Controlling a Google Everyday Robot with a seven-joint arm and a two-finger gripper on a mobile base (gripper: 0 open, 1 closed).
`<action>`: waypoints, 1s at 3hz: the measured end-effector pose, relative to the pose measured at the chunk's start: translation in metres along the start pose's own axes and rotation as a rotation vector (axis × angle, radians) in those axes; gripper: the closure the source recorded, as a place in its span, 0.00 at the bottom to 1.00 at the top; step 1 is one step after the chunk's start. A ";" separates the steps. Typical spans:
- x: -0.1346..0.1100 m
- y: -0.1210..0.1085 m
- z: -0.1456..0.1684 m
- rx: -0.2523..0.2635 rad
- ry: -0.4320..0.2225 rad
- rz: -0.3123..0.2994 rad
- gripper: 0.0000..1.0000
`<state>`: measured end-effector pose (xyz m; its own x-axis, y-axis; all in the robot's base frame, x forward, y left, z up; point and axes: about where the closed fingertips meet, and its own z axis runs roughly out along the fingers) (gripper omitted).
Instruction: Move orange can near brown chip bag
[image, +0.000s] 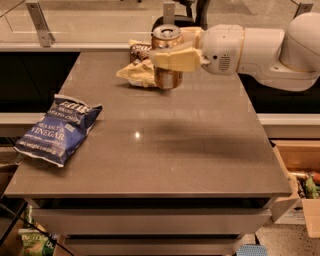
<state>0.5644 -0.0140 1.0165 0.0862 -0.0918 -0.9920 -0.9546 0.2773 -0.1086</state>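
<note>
Nearest, at 8 o'clock on the grey table (200, 150), lies a blue vinegar chip bag (59, 131), well apart from the work. Toward 12 o'clock, near the far edge, the gripper (172, 54) reaches in from 3 o'clock and pinches the upright orange can (167, 79) about its upper half; whether the base touches the table cannot be told. The brown chip bag (136, 70) lies at the can's 9 o'clock, just beside it, so setting down and release probably remain, not travel.
</note>
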 end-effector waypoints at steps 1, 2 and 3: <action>0.000 -0.027 -0.013 0.061 0.016 0.018 1.00; 0.000 -0.023 -0.009 0.055 0.011 0.028 1.00; 0.000 -0.023 -0.009 0.055 0.011 0.028 1.00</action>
<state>0.5837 -0.0285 1.0190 0.0559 -0.0938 -0.9940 -0.9394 0.3322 -0.0842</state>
